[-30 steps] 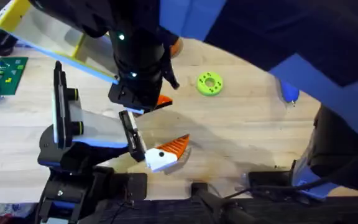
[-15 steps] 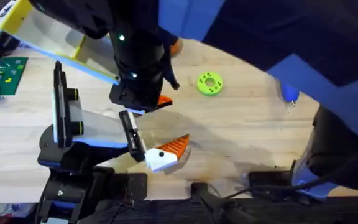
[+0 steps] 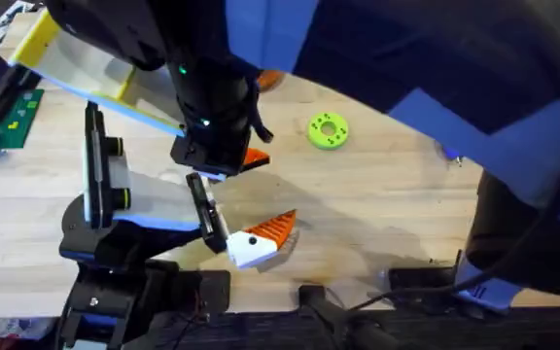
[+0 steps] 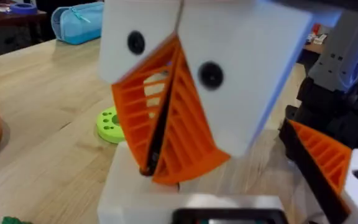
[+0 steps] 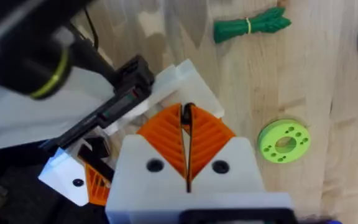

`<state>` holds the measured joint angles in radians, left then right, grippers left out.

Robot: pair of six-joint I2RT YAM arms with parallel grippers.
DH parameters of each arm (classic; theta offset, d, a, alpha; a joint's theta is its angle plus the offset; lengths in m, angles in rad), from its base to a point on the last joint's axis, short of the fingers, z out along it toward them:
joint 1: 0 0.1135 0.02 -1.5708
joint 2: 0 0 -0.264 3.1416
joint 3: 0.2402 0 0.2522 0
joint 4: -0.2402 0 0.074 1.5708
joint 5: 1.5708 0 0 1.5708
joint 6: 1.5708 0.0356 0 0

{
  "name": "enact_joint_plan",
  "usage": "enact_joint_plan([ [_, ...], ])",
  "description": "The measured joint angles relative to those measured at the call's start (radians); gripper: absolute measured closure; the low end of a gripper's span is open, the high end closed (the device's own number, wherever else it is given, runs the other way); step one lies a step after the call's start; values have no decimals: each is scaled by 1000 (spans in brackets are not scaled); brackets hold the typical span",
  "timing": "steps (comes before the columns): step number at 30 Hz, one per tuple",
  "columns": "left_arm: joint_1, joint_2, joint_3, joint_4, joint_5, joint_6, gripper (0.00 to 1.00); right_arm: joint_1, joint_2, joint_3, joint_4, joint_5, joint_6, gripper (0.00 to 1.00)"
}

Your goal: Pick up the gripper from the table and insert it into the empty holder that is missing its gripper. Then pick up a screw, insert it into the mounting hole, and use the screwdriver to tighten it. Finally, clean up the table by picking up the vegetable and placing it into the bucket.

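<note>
- Left tool (image 4: 157, 158): jaws wide open, nothing between.
- Right tool (image 5: 187, 134): pads closed, empty, above the holder (image 3: 115, 209).
- Gripper (image 3: 261, 238) is fitted on left arm at holder's 3 o'clock, touching its black bar.
- Vegetable (image 5: 252, 26) lies well apart; green disc (image 3: 328, 130) at gripper's 1 o'clock.

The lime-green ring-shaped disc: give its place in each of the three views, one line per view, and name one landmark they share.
Overhead: the lime-green disc lies on the table, right of centre, beyond the orange gripper.
Left wrist: the disc shows partly, left of the orange pads.
Right wrist: the disc lies at the right, near the green vegetable.
Shared landmark: the orange gripper on its white base.
</note>
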<state>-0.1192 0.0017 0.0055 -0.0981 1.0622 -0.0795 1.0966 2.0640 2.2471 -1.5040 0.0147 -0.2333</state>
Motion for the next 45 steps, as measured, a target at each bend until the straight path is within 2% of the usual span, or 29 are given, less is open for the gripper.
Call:
enact_joint_plan([
  [28,0,0,0,-1,0,0,14,0,0,0,0,0,0,998],
  [29,0,0,0,-1,0,0,14,0,0,0,0,0,1,954],
  [30,0,0,0,-1,0,0,14,0,0,0,-1,0,1,834],
  [34,0,0,0,-1,2,0,14,-6,-2,3,-13,20,-6,226],
  [35,0,0,0,-2,4,0,13,-11,-4,4,-15,29,-9,96],
  [36,0,0,0,-1,4,1,13,-16,-7,4,-16,33,-11,29],
  [45,0,0,0,-2,4,1,14,-18,-10,4,-16,34,-11,7],
])
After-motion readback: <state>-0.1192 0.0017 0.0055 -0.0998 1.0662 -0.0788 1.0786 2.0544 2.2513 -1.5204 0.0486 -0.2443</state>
